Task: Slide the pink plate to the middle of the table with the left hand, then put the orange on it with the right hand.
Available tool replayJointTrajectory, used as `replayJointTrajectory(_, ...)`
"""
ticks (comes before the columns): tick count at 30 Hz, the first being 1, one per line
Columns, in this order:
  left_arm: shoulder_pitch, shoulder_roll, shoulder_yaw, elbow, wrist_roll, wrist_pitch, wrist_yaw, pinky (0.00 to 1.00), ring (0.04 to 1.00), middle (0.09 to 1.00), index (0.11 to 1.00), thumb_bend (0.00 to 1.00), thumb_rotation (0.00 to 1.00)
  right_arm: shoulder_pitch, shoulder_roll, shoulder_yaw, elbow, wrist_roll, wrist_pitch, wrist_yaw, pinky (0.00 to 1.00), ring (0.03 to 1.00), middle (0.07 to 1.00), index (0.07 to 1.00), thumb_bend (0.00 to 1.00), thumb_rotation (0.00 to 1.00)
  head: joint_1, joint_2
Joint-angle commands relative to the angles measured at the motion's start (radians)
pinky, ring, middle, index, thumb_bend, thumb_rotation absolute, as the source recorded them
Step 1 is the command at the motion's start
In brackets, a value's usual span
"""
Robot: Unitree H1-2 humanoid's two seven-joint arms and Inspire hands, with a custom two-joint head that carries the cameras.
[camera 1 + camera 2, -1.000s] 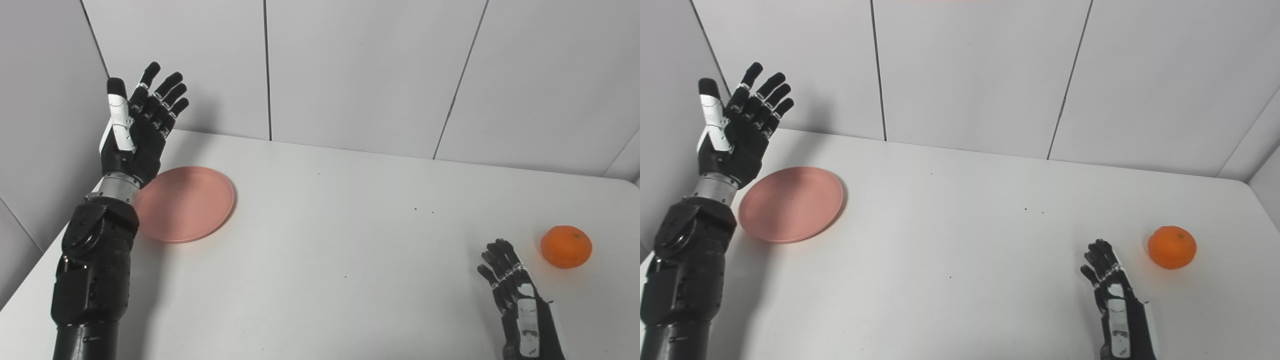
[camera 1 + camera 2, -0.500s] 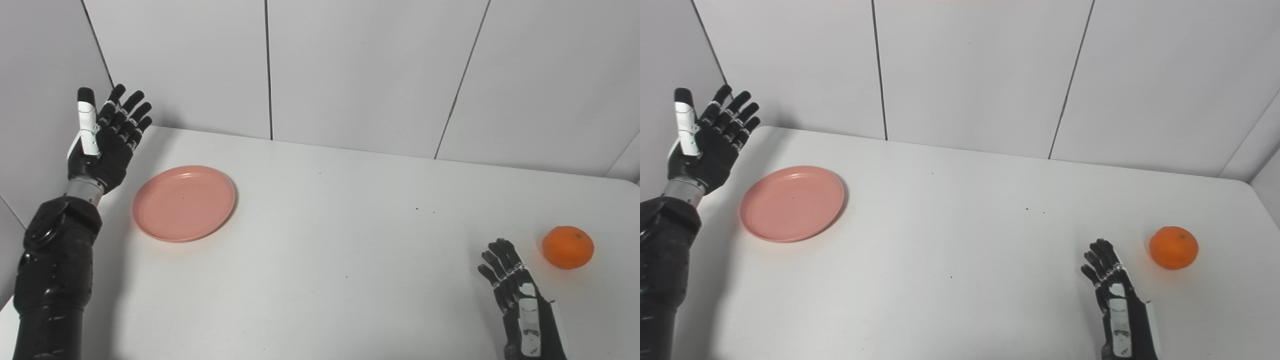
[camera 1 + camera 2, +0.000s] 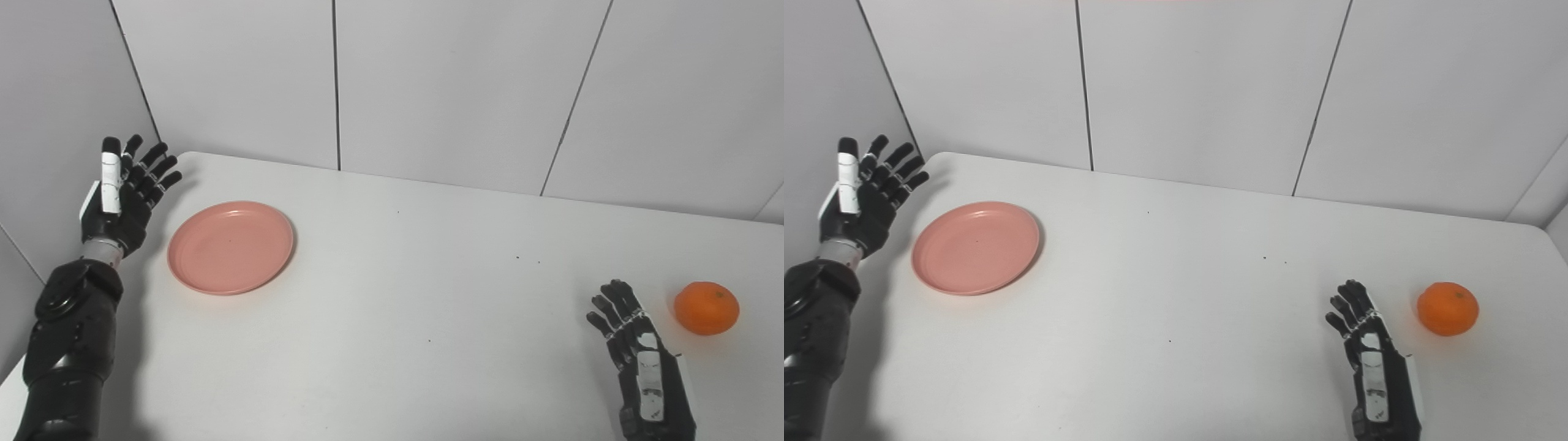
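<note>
The pink plate (image 3: 231, 246) lies flat on the left part of the white table (image 3: 404, 306). My left hand (image 3: 122, 190) hovers just left of the plate, open, fingers spread and pointing up and away, touching nothing. The orange (image 3: 706, 307) sits near the right edge of the table. My right hand (image 3: 637, 361) rests low at the front right, open, a short way left of the orange and apart from it.
Grey wall panels (image 3: 453, 86) close off the table at the back and on the left. The table's left edge runs close under my left forearm (image 3: 70, 343).
My left hand has swung left off the plate's edge and dropped lower, now beside the plate. The view shifted slightly. The right hand, plate and orange stayed put.
</note>
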Motion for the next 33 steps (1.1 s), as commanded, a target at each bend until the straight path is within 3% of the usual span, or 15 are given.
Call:
replayJointTrajectory(1, -0.074, 0.050, 0.003, 0.048, 0.019, -0.089, -0.032, 0.79, 0.858, 0.867, 0.981, 1.00, 0.78, 0.049, 0.012, 0.003, 0.102, 0.008, -0.022, 0.013, 0.87, 0.892, 0.899, 0.884, 0.86, 0.93, 0.004, 0.000)
replayJointTrajectory(5, -0.101, 0.064, -0.001, 0.151, 0.029, -0.145, -0.058, 0.81, 0.861, 0.863, 0.956, 1.00, 0.78, 0.048, 0.009, 0.002, 0.106, 0.004, -0.025, 0.012, 0.86, 0.891, 0.899, 0.885, 0.86, 0.93, 0.004, 0.000)
replayJointTrajectory(12, -0.143, 0.080, -0.024, 0.304, 0.058, -0.213, -0.103, 0.76, 0.851, 0.858, 0.959, 1.00, 0.79, 0.045, 0.009, 0.002, 0.114, 0.006, -0.031, 0.018, 0.86, 0.891, 0.900, 0.884, 0.85, 0.94, -0.006, 0.000)
replayJointTrajectory(16, -0.175, 0.091, -0.024, 0.460, 0.047, -0.278, -0.180, 0.77, 0.810, 0.843, 0.961, 1.00, 0.76, 0.046, 0.012, 0.002, 0.109, 0.002, -0.023, 0.015, 0.85, 0.888, 0.898, 0.884, 0.85, 0.94, -0.004, 0.003)
replayJointTrajectory(19, -0.182, 0.090, -0.024, 0.509, 0.049, -0.305, -0.201, 0.78, 0.806, 0.837, 0.966, 1.00, 0.75, 0.048, 0.013, 0.004, 0.105, 0.001, -0.018, 0.014, 0.86, 0.889, 0.899, 0.886, 0.86, 0.93, -0.012, 0.002)
replayJointTrajectory(24, -0.165, 0.068, -0.039, 0.500, 0.060, -0.327, -0.206, 0.86, 0.870, 0.874, 0.994, 1.00, 0.82, 0.049, 0.017, 0.007, 0.097, -0.007, -0.016, 0.010, 0.85, 0.889, 0.899, 0.887, 0.85, 0.94, -0.012, 0.003)
replayJointTrajectory(28, -0.123, 0.038, -0.058, 0.405, 0.061, -0.313, -0.209, 0.89, 0.895, 0.876, 1.000, 1.00, 0.85, 0.049, 0.020, 0.007, 0.093, -0.008, -0.012, 0.008, 0.85, 0.887, 0.901, 0.890, 0.85, 0.94, -0.012, 0.006)
replayJointTrajectory(33, -0.101, 0.030, -0.077, 0.373, 0.069, -0.310, -0.221, 0.90, 0.893, 0.875, 0.986, 1.00, 0.87, 0.046, 0.020, 0.007, 0.100, -0.010, -0.019, 0.010, 0.85, 0.886, 0.899, 0.888, 0.85, 0.94, -0.013, 0.005)
